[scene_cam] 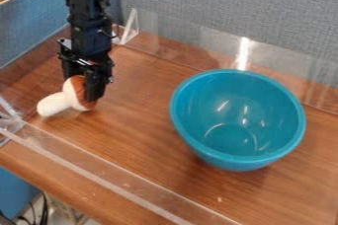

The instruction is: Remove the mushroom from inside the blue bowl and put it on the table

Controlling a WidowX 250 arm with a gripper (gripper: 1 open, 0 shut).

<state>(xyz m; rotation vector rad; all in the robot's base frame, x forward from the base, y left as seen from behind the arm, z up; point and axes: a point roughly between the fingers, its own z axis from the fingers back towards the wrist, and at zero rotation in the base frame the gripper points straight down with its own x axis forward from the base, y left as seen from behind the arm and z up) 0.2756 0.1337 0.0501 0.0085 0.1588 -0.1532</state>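
Jaws of the black gripper straddle the small cream-stemmed, orange-capped toy mushroom lying on the reddish wood-grain bench; whether they clamp it, I cannot tell

Soft, even light fills the scene, bright enough but low in resolution and slightly grainy. Pale highlights gleam inside the blue bowl, and a dim shadow pools under its near side on the table. White glare streaks the clear acrylic walls behind the bowl.
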